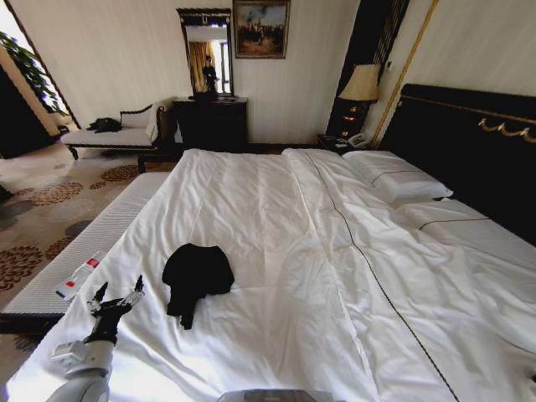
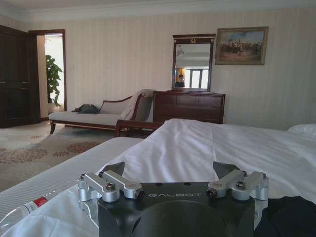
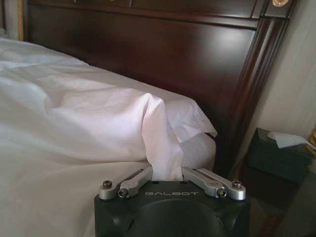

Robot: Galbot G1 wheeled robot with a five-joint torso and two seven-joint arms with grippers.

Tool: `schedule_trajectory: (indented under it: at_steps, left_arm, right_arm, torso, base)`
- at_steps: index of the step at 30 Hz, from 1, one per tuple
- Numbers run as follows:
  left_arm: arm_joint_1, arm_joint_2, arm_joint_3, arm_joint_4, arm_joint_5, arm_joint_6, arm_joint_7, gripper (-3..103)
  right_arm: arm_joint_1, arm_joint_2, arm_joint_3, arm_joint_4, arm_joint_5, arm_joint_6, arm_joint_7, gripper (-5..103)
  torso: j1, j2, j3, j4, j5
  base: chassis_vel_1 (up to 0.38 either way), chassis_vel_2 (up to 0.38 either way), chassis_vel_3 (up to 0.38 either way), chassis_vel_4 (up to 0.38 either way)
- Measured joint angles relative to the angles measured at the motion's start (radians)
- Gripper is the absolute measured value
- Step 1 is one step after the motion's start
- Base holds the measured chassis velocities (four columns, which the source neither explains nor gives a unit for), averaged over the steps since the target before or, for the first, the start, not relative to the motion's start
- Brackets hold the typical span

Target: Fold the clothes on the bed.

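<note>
Looking at the bed (image 1: 276, 251), there's a crumpled black garment (image 1: 195, 276) lying on the white duvet near the foot edge, not folded yet. The left gripper (image 1: 117, 297) hovers just off that edge with its fingers spread wide and nothing in them; the garment sits just ahead and to its right, long axis running roughly toward the robot. The right gripper (image 3: 173, 183), closed on a fold of the white bedding, is over by the headboard (image 3: 148, 49). So I'd say the left arm is much nearer.
</note>
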Motion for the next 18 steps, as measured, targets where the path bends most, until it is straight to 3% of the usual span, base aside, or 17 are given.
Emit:
schedule_trajectory:
  at_steps: [6, 18]
  left_arm:
    - [-0.001, -0.003, 0.004, -0.004, 0.006, 0.002, -0.002, 100]
    - [0.009, -0.001, 0.003, -0.014, 0.008, 0.005, -0.004, 100]
  right_arm:
    - [0.005, 0.026, -0.024, -0.094, -0.088, 0.069, 0.005, 2]
    - [0.068, 0.017, -0.057, -0.219, -0.124, 0.091, 0.046, 2]
  torso:
    - [0.000, 0.000, 0.000, 0.0000, 0.0000]
    - [0.000, 0.000, 0.000, 0.0004, 0.0000]
  base:
    - [0.000, 0.000, 0.000, 0.000]
    - [0.000, 0.000, 0.000, 0.000]
